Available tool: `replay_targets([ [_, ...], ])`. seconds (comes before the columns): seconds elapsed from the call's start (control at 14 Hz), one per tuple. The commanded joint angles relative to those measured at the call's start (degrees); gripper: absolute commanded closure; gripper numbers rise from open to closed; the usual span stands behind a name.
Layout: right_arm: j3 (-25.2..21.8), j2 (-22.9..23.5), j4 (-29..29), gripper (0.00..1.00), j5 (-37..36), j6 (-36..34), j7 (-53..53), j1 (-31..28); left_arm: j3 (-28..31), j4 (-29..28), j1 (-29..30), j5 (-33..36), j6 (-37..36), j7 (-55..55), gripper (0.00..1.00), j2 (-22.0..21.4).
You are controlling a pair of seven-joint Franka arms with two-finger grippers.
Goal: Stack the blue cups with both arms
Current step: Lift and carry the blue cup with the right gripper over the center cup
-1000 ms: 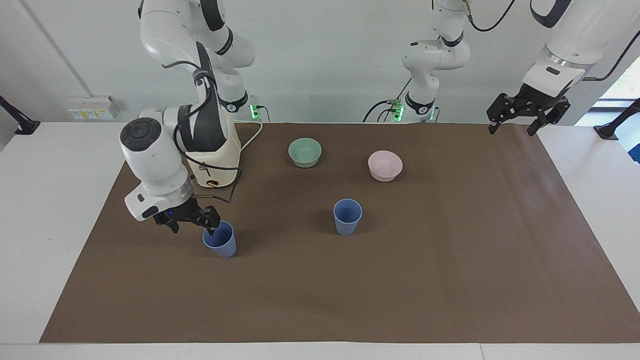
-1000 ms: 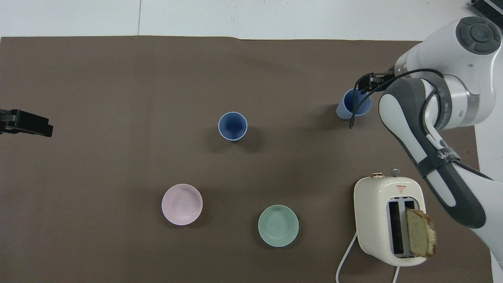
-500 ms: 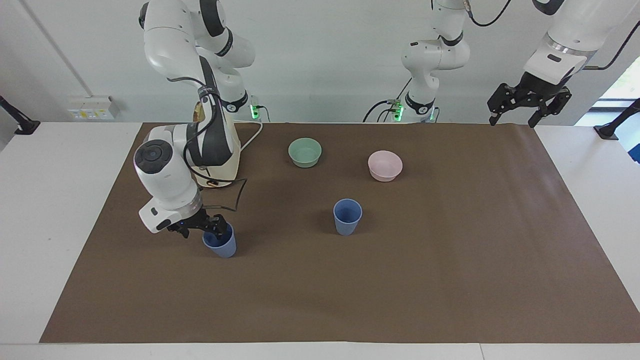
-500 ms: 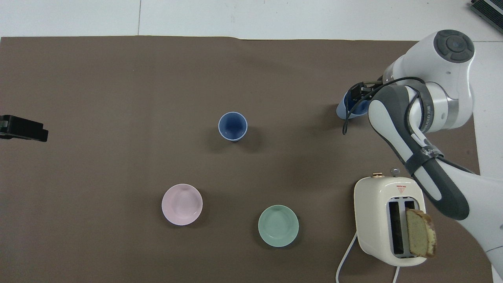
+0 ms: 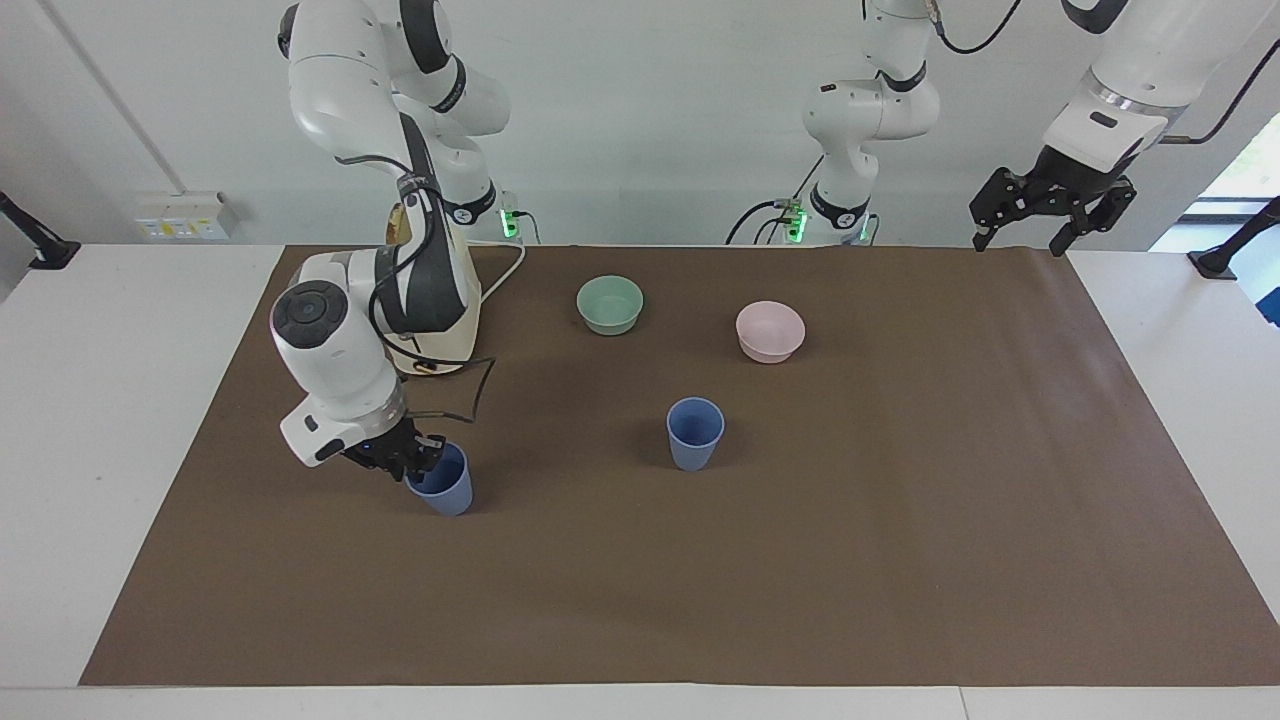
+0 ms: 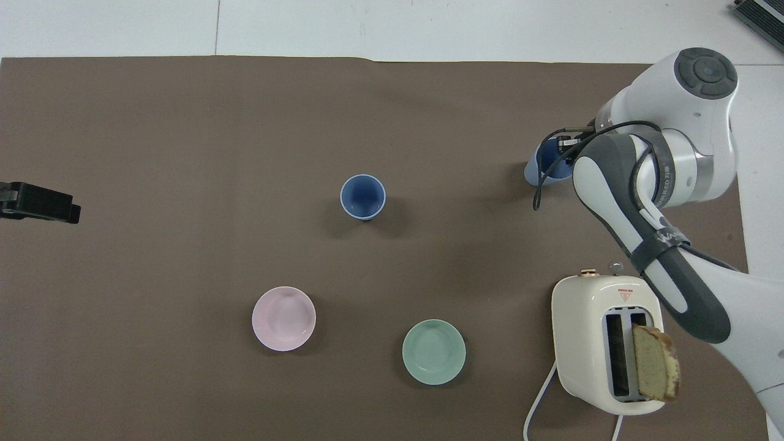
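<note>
My right gripper (image 5: 418, 466) pinches the rim of one blue cup (image 5: 441, 483) standing on the brown mat (image 5: 800, 560) at my right arm's end. The second blue cup (image 5: 694, 433) stands mid-mat, empty. My left gripper (image 5: 1048, 215) waits with fingers spread. A bread slice (image 6: 655, 362) sits in the toaster (image 6: 597, 343); its red label is unreadable.

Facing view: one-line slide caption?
Right gripper closes on the rim of one blue cup; second blue cup stands mid-table; left gripper waits open.
</note>
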Motion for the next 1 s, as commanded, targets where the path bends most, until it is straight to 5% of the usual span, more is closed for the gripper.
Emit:
replay_targets([
  [0.0, 0.66, -1.78, -0.46, 1.00, -0.18, 0.59, -1.56, -0.67, -0.29, -1.91, 0.75, -1.06, -0.30, 0.76, 0.00, -1.80],
  [0.21, 1.01, -4.41, -0.11, 1.00, 0.25, 0.68, -1.04, -0.49, -0.37, -1.22, 0.75, -0.88, -0.65, 0.41, 0.00, -1.63],
  [0.71, 11.63, -9.96, 2.78, 1.00, 1.31, -5.71, 7.29, 0.12, -0.37, -1.12, 0.75, -0.88, -0.74, 0.41, 0.00, -1.62],
  [0.93, 13.58, -9.96, 5.52, 1.00, 0.78, -10.04, 15.02, 5.45, -0.37, -1.12, 0.75, -0.88, -0.74, 0.41, 0.00, -1.62],
])
